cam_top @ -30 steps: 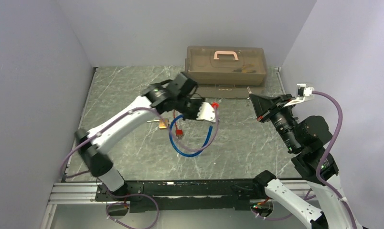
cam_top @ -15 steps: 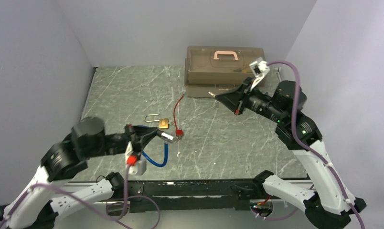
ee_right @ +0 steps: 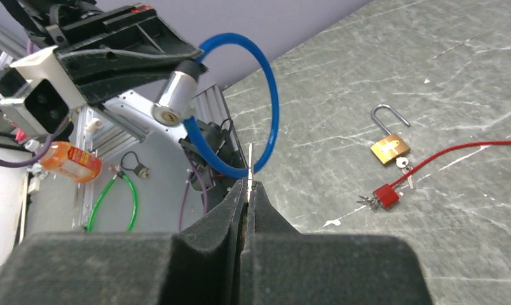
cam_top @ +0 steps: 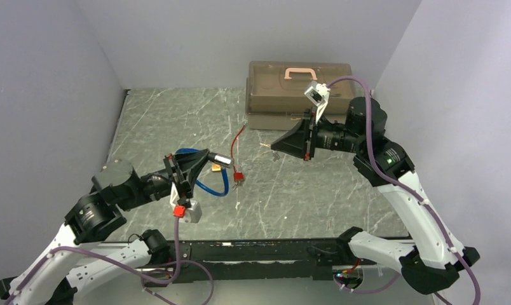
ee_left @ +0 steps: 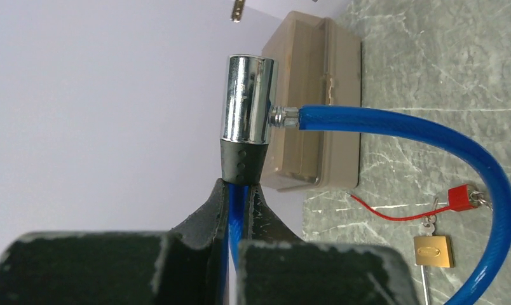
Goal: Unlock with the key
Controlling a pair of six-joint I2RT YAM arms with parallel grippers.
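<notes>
From above, the left hand [cam_top: 203,160] is raised over the counter [cam_top: 151,121], pressed together on a blue cable lock [cam_top: 218,187]. The lock's loop hangs beside the fingers, and its chrome barrel [cam_top: 222,159] sticks out toward the right arm. The right hand [cam_top: 275,145] is level with it, well apart, pinching a key [cam_top: 265,146] whose tip points at the barrel. Below the two hands, a small red lock [cam_top: 238,176] lies on the counter with a red wire [cam_top: 235,138] running back toward a brown toolbox [cam_top: 300,89] at the far wall. A brass padlock [cam_top: 214,168] shows partly behind the left fingers.

The left wrist camera shows both fingers closed tight on the blue cable just under the barrel's black collar, and the left hand [ee_left: 238,190] holds the barrel [ee_left: 248,98] upright in the frame. The cable lock [ee_left: 431,126] leaves the barrel's side and curves down the right edge. Past it lie the red lock [ee_left: 461,197], the brass padlock [ee_left: 433,250] and the toolbox [ee_left: 316,95].

In the right wrist view, the right hand [ee_right: 248,189] is squeezed shut on the key [ee_right: 250,162], its thin blade edge-on and standing above the fingertips. Ahead, the left hand [ee_right: 132,54] holds out the barrel [ee_right: 177,95] with its keyhole end facing this camera, apart from the key. The cable lock [ee_right: 270,95] arches behind the blade. On the counter [ee_right: 469,76] to the right, the brass padlock [ee_right: 388,148] lies with its shackle open, near the red lock [ee_right: 386,194] and its wire [ee_right: 459,154].
</notes>
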